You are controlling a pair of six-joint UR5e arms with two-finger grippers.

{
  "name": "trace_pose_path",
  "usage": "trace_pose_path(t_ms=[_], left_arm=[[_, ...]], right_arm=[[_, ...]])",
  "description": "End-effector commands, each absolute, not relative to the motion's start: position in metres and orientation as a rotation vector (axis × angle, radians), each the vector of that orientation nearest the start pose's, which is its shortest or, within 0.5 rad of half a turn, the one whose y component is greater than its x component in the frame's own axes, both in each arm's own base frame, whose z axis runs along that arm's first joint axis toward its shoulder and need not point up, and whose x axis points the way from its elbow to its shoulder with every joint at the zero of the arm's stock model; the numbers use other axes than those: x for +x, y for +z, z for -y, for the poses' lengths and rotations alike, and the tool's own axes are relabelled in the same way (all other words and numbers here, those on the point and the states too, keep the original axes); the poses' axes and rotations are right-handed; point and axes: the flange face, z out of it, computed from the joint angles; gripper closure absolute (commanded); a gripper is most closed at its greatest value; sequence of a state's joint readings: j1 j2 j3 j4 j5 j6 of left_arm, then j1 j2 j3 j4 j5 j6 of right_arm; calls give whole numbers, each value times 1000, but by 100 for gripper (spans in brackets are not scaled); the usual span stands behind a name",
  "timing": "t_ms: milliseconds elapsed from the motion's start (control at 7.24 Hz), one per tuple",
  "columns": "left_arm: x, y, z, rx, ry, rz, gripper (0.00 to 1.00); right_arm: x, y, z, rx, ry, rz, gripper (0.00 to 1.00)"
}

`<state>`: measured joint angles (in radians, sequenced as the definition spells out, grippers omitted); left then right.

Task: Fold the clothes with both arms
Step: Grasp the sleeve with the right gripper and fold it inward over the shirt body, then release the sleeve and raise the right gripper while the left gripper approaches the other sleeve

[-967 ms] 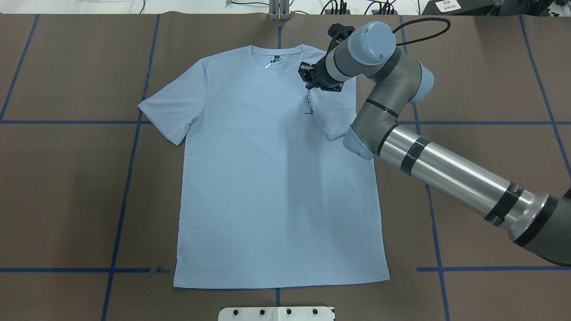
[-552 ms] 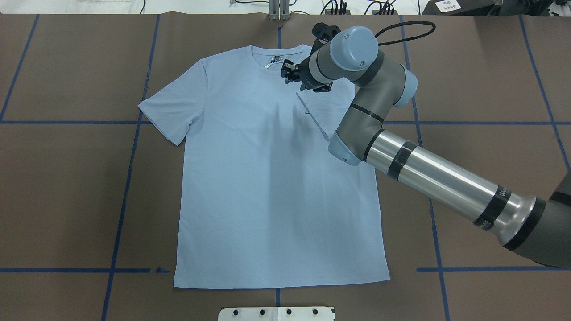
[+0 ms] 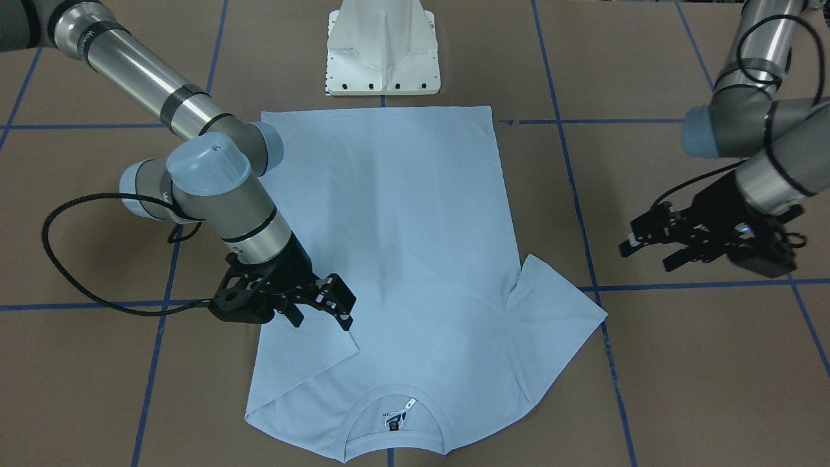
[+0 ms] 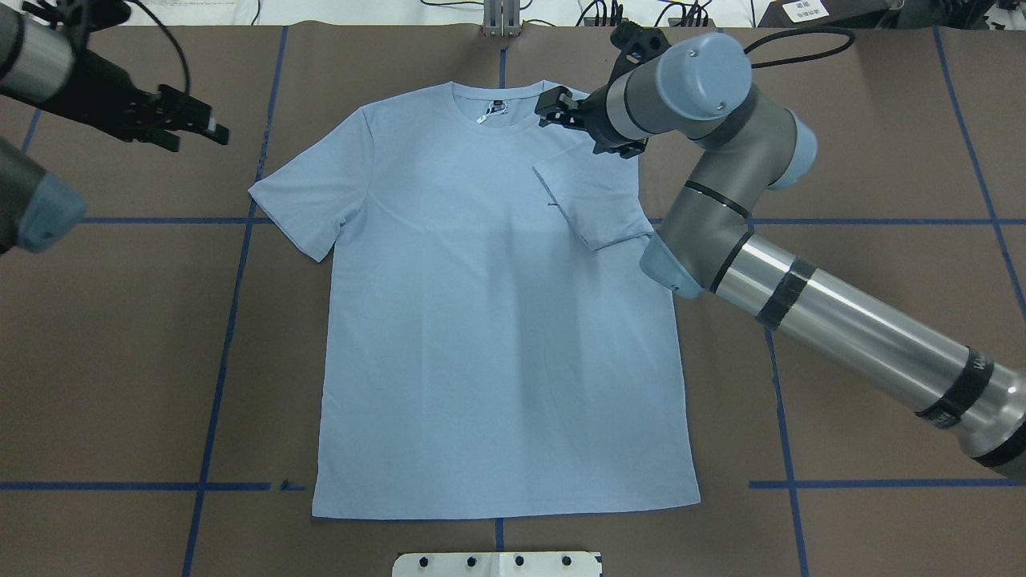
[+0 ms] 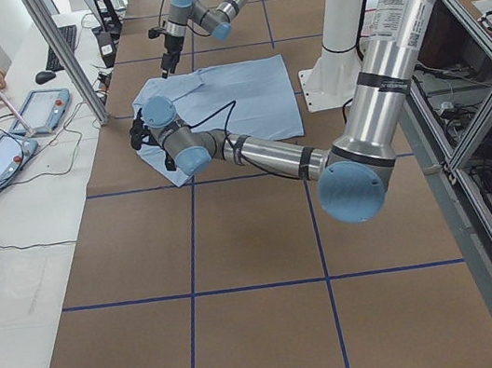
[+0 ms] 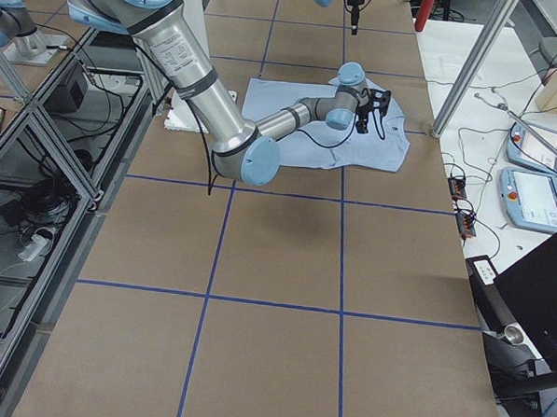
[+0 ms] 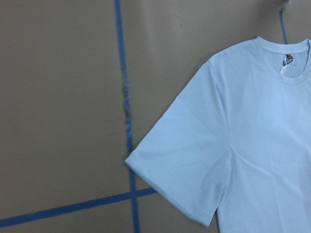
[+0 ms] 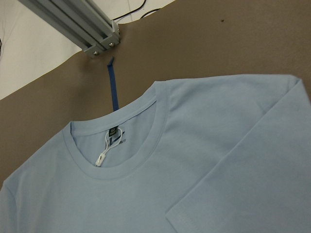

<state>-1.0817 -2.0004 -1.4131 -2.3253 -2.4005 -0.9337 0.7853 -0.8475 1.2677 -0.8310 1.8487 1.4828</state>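
T-shirt (image 4: 497, 336) flat on table (image 4: 120, 361) — right-side sleeve (image 4: 589, 204) folded onto its chest.

No text is legible; the neck tag's (image 8: 115, 138) print is blurred.

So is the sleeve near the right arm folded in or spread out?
Folded in: the right-side sleeve lies flipped onto the chest of the T-shirt, while the other sleeve lies flat.
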Motion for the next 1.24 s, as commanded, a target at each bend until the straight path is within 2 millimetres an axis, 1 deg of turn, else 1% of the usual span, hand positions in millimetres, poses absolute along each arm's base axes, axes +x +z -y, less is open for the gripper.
trace_pose_path(t_ms=[0, 138, 276, 414, 552, 690, 829, 967, 1105], left_arm=[[301, 404, 657, 317, -52, -1104, 1], [300, 409, 670, 393, -105, -1058, 1], [309, 417, 665, 383, -98, -1052, 5], [314, 428, 662, 363, -97, -1039, 6], [328, 432, 657, 332, -95, -1027, 6], [340, 444, 654, 281, -109, -995, 6], [341, 447, 654, 250, -123, -972, 6], [348, 458, 651, 241, -139, -930, 7], [349, 461, 650, 238, -139, -921, 8]], right_arm=[[-402, 305, 616, 277, 482, 1152, 0], [-384, 310, 618, 288, 485, 1168, 0], [-363, 329, 612, 295, 488, 1182, 0], [-346, 350, 610, 294, 492, 1182, 0], [-346, 354, 609, 291, 492, 1180, 0], [-344, 362, 608, 287, 494, 1171, 0], [-341, 368, 605, 289, 486, 1164, 0], [-338, 367, 600, 291, 483, 1169, 0], [-335, 362, 596, 296, 479, 1178, 0]])
